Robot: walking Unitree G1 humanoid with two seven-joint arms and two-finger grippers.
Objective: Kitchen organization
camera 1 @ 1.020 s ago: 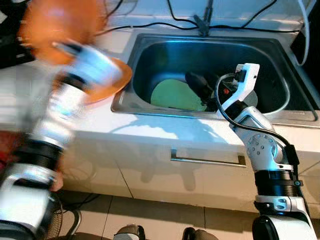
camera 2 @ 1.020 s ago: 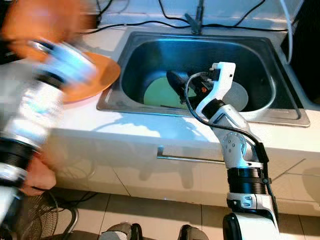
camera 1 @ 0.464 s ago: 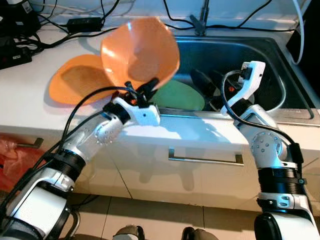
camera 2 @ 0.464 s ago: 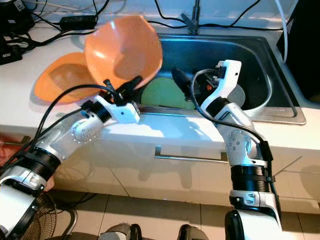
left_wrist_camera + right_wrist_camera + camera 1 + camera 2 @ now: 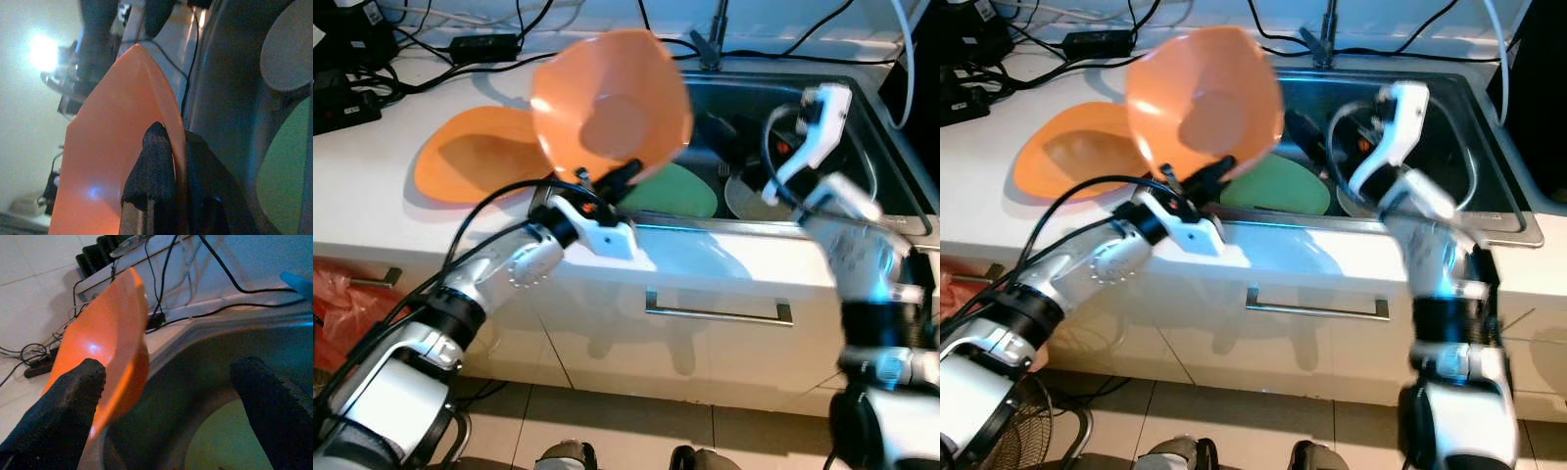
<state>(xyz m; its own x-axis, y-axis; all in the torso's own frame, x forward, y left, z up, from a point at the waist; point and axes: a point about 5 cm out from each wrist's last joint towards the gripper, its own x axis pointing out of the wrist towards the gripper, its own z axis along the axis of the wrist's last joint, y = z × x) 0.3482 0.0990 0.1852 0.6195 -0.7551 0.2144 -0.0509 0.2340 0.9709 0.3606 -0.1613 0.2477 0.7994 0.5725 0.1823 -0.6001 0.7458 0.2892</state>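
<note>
Pinching orange bowl (image 5: 610, 110) rim in my left end effector (image 5: 604, 182), tilted above sink (image 5: 862, 147) edge; green plate (image 5: 673, 191) inside sink. My right end effector (image 5: 171, 406) spread over sink.

One orange bowl (image 5: 610, 106) is in the air, and one orange plate (image 5: 475, 166) lies on the table (image 5: 372, 206). There is one steel sink (image 5: 891, 211), and in it one green plate (image 5: 677, 192) and one grey plate (image 5: 749, 199), which makes three plates in all, plus one dark utensil (image 5: 720, 127) whose kind cannot be told. One tap stem (image 5: 713, 44) stands behind the sink. Two drawer handles run along the cabinet front below. Two robot arms are in view, with one left gripper (image 5: 609, 180) and one right gripper (image 5: 166, 406). Several black cables (image 5: 440, 24) cross the table at the back; their count cannot be told.
</note>
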